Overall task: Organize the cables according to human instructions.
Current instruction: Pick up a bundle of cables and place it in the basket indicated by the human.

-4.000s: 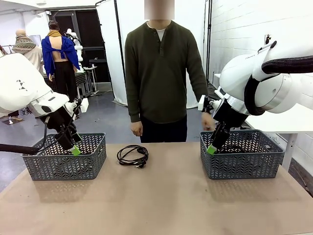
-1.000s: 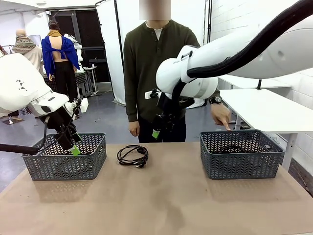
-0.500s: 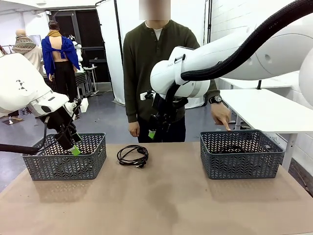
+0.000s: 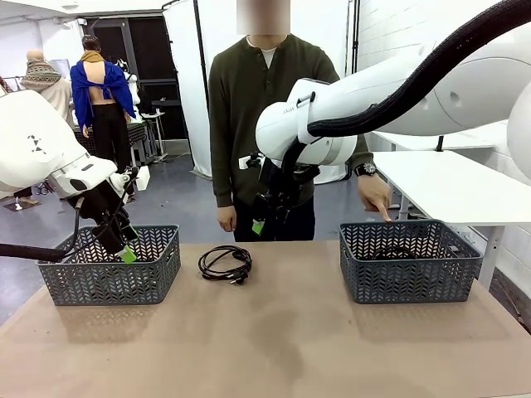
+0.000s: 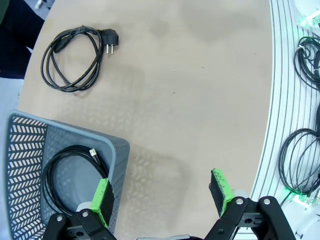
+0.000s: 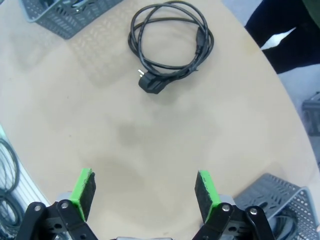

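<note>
Two baskets, one loose cable on the bench

Left basket [image 4: 108, 265] sits under the left gripper [image 5: 162, 197], jaws wide and empty, and holds one coiled cable [image 5: 70, 175]. The loose cable [image 4: 226, 263] lies ahead of the right gripper [image 6: 145, 192], also wide and empty, little changed from half a second ago. Right basket [image 4: 411, 261] holds a cable; the person's hand [image 4: 375, 195] points at it. No legible labels.
</note>
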You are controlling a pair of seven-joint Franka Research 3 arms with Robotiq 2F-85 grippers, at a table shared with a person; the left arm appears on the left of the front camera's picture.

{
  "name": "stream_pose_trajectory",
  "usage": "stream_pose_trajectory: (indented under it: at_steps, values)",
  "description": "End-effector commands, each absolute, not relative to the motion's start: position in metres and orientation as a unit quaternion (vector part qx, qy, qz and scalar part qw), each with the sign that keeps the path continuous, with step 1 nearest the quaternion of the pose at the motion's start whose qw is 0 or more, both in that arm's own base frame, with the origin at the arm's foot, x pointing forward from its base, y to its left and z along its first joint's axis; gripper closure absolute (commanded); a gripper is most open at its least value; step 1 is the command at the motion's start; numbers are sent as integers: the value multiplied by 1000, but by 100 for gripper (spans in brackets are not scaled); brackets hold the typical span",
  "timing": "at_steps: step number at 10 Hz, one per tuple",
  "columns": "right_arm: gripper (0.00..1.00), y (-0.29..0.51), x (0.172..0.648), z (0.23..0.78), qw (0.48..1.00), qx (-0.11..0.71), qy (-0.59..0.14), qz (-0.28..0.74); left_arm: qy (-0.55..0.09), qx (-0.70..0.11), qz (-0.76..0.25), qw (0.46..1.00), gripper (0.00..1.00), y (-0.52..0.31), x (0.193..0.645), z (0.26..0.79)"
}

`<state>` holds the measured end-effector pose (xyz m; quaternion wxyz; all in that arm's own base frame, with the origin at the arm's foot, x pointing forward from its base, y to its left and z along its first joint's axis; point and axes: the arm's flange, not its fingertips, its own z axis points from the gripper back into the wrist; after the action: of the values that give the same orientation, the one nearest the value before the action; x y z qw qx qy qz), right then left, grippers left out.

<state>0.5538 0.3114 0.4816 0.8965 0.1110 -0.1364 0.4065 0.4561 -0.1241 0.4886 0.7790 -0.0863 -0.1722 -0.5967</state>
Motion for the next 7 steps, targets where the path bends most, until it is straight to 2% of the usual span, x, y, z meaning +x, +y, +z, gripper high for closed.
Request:
stream_pose_trajectory:
  at_steps: [1, 7]
  values:
    - [0, 321, 574, 469, 922, 105, -140, 347, -173, -85, -595, 780, 0, -124, 456, 490]
    - [0, 363, 619, 418, 951, 95, -109, 273, -173, -85, -595, 780, 0, -124, 456, 490]
